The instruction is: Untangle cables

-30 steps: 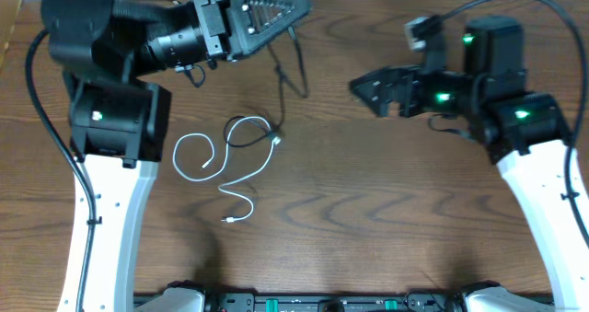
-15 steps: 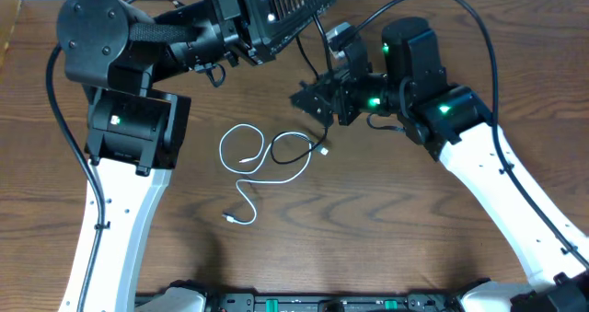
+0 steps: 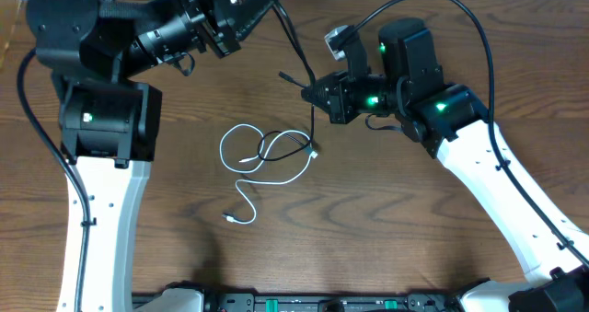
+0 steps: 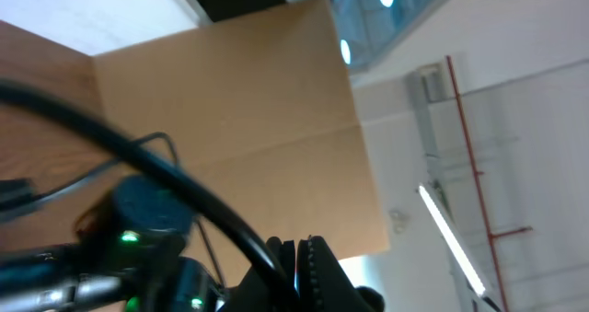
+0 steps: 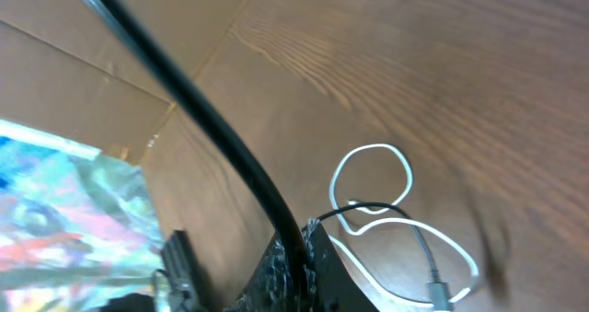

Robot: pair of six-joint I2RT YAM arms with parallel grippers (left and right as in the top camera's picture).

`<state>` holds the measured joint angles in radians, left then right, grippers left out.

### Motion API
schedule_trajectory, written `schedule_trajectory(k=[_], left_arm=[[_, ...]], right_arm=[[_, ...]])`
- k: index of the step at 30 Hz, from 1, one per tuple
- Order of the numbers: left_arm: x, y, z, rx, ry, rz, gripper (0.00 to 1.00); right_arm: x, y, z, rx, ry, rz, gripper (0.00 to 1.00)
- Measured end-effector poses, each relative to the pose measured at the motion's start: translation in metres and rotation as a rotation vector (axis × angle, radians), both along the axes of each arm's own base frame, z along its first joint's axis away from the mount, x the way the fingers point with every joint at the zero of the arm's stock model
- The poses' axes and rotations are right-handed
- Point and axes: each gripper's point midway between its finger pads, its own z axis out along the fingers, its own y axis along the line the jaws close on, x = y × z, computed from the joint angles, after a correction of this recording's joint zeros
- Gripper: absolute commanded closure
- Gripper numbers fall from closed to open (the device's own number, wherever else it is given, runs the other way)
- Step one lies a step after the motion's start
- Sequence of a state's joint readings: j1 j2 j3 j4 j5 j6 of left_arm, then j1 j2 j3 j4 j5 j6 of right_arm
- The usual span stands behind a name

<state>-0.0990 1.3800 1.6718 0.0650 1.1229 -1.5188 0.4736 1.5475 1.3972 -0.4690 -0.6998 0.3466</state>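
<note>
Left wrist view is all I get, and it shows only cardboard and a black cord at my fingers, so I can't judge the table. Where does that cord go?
Observer: From the left gripper the long black cable runs across to the right gripper, which is shut on it.
Operator: And past that grip?
Observer: It drops to the table and ends beside the white cable.
Operator: Is the white one lifted too?
Observer: No, neither gripper touches it. It lies flat in a loop, with its tail trailing toward the near edge.
</note>
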Motion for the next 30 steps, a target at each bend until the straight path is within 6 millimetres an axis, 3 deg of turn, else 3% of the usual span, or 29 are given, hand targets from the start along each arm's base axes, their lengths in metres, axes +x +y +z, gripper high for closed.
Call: schedule_trajectory(k=[1, 3, 4, 8, 16, 21, 27, 29, 30], left_arm=[[0.004, 0.004, -0.008, 0.016, 0.029, 0.014, 0.70], [0.013, 0.014, -0.029, 0.059, 0.089, 0.052, 0.45], [0.017, 0.019, -0.037, 0.078, 0.105, 0.071, 0.38], [0.023, 0.036, -0.075, 0.162, 0.193, 0.113, 0.31], [0.012, 0.038, -0.119, 0.316, 0.177, 0.081, 0.31], [0.007, 0.049, -0.156, 0.449, 0.252, 0.129, 0.31], [0.010, 0.112, -0.226, 0.818, 0.462, 0.427, 0.30], [0.005, 0.135, -0.241, 0.932, 0.520, 0.510, 0.30], [0.003, 0.146, -0.245, 0.987, 0.538, 0.550, 0.30]], right_arm=[[-0.001, 0.001, 0.002, 0.014, 0.016, 0.002, 0.98], [-0.004, 0.005, 0.008, 0.056, 0.044, 0.014, 0.99], [-0.006, 0.006, 0.011, 0.071, 0.061, 0.019, 0.99], [-0.014, 0.004, 0.024, 0.112, 0.086, 0.029, 0.99], [-0.025, -0.006, 0.062, 0.172, -0.004, 0.037, 0.99], [-0.019, -0.024, 0.084, 0.217, -0.018, -0.031, 0.99], [-0.002, -0.052, 0.092, 0.297, 0.160, -0.190, 0.99], [0.006, -0.060, 0.101, 0.351, 0.194, -0.231, 0.98], [0.014, -0.066, 0.116, 0.407, 0.170, -0.243, 0.99]])
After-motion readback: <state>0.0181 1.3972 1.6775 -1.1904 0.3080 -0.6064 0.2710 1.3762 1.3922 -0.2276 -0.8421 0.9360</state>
